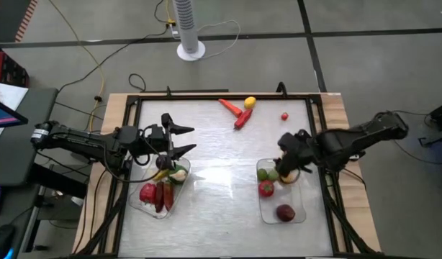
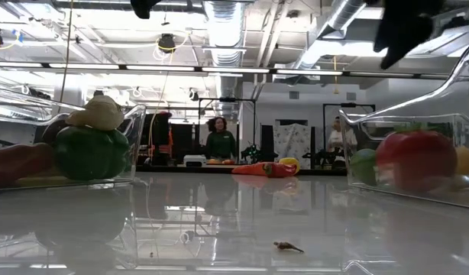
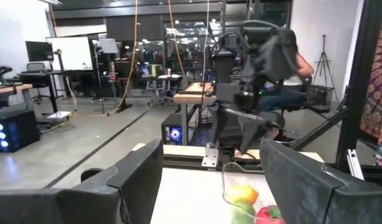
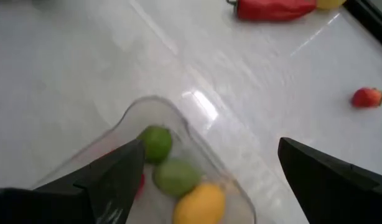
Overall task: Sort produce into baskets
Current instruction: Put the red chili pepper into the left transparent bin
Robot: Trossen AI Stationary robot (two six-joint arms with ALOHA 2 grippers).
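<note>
The left clear tray (image 1: pixel 150 205) holds red, yellow, green and white produce (image 1: pixel 162 188); in the low view a white piece rests on top of a green pepper (image 2: pixel 89 151) there. The right clear tray (image 1: pixel 299 214) holds two green limes (image 4: pixel 158 144), a yellow lemon (image 4: pixel 200 204), a red tomato (image 1: pixel 265 188) and a dark red piece (image 1: pixel 285 212). My left gripper (image 1: pixel 183 139) is open and empty above the left tray's far end. My right gripper (image 4: pixel 209 155) is open and empty above the right tray's far end (image 1: pixel 284 155).
Loose produce lies near the table's far edge: an orange carrot (image 1: pixel 229 106), a red pepper (image 1: pixel 241 119), a yellow lemon (image 1: pixel 250 102) and a small red strawberry (image 1: pixel 284 116). A small brown scrap (image 2: pixel 288 246) lies near the front. Bare tabletop (image 1: pixel 221 180) lies between the trays.
</note>
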